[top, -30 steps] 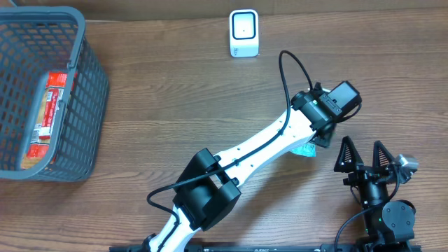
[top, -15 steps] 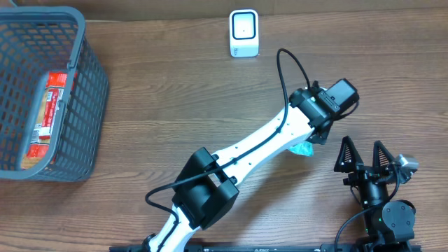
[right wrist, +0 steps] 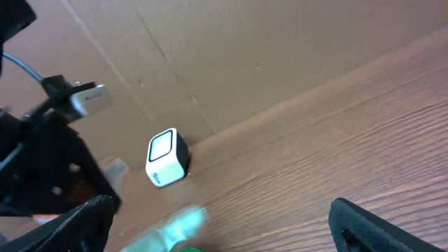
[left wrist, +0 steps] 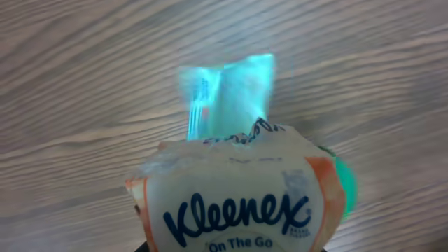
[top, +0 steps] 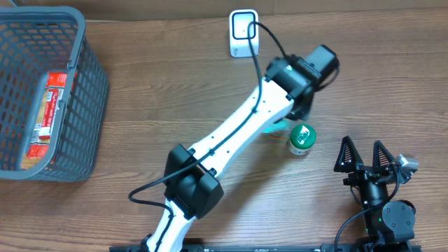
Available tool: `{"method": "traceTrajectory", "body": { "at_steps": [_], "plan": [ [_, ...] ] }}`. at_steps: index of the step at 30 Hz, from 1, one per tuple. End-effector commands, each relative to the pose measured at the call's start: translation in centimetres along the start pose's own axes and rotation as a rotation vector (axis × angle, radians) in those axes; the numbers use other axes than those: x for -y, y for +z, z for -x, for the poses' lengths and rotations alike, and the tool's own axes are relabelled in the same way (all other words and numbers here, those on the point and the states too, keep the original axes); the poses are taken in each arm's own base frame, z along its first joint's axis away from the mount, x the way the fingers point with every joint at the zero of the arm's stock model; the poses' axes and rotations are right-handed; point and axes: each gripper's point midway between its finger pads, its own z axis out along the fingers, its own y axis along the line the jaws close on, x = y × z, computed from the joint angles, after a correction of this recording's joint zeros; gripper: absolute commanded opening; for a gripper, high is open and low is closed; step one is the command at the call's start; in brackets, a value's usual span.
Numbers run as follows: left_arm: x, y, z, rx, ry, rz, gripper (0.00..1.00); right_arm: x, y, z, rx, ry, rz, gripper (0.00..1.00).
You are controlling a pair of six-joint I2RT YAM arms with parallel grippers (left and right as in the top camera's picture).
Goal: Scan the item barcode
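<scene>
My left gripper (top: 290, 112) is shut on a Kleenex tissue pack (left wrist: 234, 196), white with orange edges and a teal end (left wrist: 227, 94). The pack hangs over the wooden table (top: 175, 91); from overhead only its teal end (top: 277, 129) shows beneath the arm. The white barcode scanner (top: 243, 33) stands at the back of the table, just up and left of the left wrist, and shows again as the scanner (right wrist: 166, 157) in the right wrist view. My right gripper (top: 362, 155) rests open and empty at the front right.
A green-lidded round container (top: 302, 138) stands on the table just below the left gripper, between the two arms. A grey basket (top: 84, 98) at the far left holds a red packet (top: 49, 112). A brown cardboard wall (right wrist: 245, 56) backs the table.
The left jaws closed on the tissue pack. The left arm then swung up and left toward the scanner with it, uncovering the green-lidded container. The right arm has not moved.
</scene>
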Motion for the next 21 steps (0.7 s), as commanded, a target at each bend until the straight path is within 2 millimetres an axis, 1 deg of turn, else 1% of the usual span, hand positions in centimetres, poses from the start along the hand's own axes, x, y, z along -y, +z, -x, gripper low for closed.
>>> {"method": "traceTrajectory", "body": {
  "at_steps": [1, 4, 5, 8, 10, 13, 16, 19, 20, 21],
  "plan": [
    [-3.8, -2.0, 1.2, 0.022, -0.043, 0.034, 0.2, 0.2, 0.0, -0.1, 0.005, -0.006, -0.004, 1.0],
    [-6.6, -1.7, 1.1, -0.016, -0.087, 0.075, 0.21, 0.2, 0.0, -0.1, 0.005, -0.006, -0.004, 1.0],
    [-7.2, -1.6, 1.1, -0.03, -0.101, 0.075, 0.21, 0.2, 0.0, -0.1, 0.005, -0.006, -0.004, 1.0],
    [-8.2, -1.6, 0.5, -0.071, -0.12, 0.076, 0.22, 0.2, 0.0, -0.1, 0.005, -0.006, -0.004, 1.0],
    [-8.6, -1.5, 0.0, -0.092, -0.119, 0.091, 0.27, 0.2, 0.0, -0.1, 0.005, -0.007, -0.004, 1.0],
    [-8.6, -0.8, -0.3, -0.104, -0.113, 0.096, 0.27, 0.2, 0.0, -0.1, 0.005, -0.006, -0.004, 1.0],
    [-7.9, 0.6, 0.0, -0.09, -0.056, 0.084, 0.26, 0.2, 0.0, -0.1, 0.005, -0.006, -0.004, 1.0],
    [-7.2, 2.8, 0.7, -0.051, -0.015, 0.066, 0.18, 0.2, 0.0, -0.1, 0.005, -0.006, -0.004, 1.0],
    [-7.0, 3.7, 1.0, -0.035, -0.005, 0.061, 0.13, 0.2, 0.0, -0.1, 0.005, -0.006, -0.004, 1.0],
    [-7.0, 4.4, 1.3, -0.02, -0.002, 0.061, 0.12, 0.2, 0.0, -0.1, 0.005, -0.006, -0.004, 1.0]
  ]
}}
